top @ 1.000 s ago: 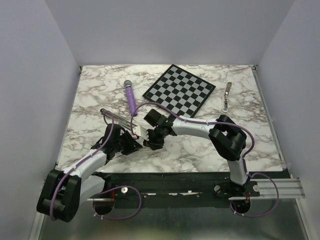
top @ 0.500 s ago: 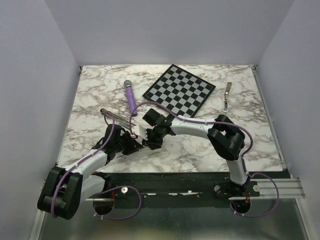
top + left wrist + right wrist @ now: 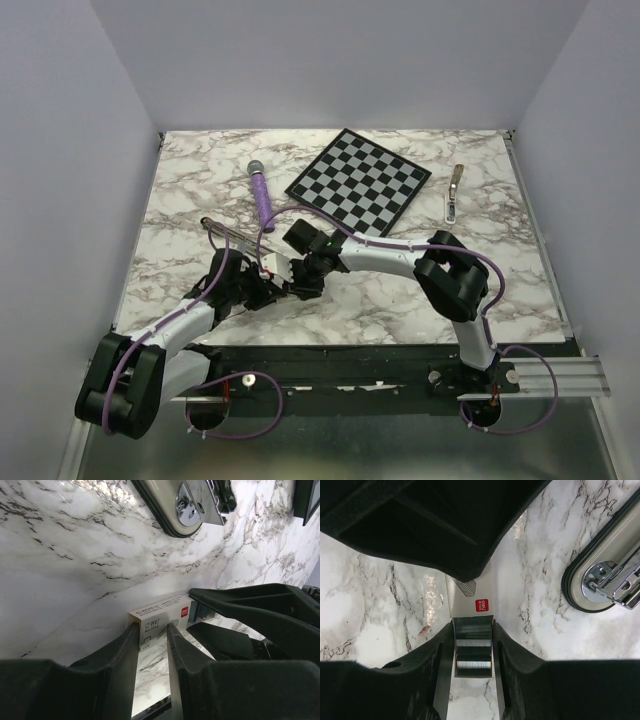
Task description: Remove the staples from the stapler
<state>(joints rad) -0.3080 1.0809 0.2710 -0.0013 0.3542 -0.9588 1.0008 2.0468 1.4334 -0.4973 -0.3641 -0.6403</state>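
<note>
The stapler (image 3: pixel 232 237) lies open on the marble table, left of centre; its rounded black-rimmed metal end shows in the left wrist view (image 3: pixel 185 505) and the right wrist view (image 3: pixel 600 580). A small white staple box (image 3: pixel 160 622) with a red logo lies between the two grippers. My left gripper (image 3: pixel 151 630) is shut on the box's white sleeve (image 3: pixel 272 266). My right gripper (image 3: pixel 473 630) is shut on the box's dark inner tray (image 3: pixel 473 647), which sticks out of the sleeve (image 3: pixel 472 597) with silvery staple strips in it. Both grippers meet near the table's front, right of the stapler.
A purple stick with a grey head (image 3: pixel 261 195) lies behind the stapler. A checkerboard (image 3: pixel 360 182) lies at the back centre. A small silvery tool (image 3: pixel 455 192) lies at the back right. The table's front edge is close in front of both grippers.
My right gripper has shifted slightly left, toward my left gripper. The stapler and the other things have not moved.
</note>
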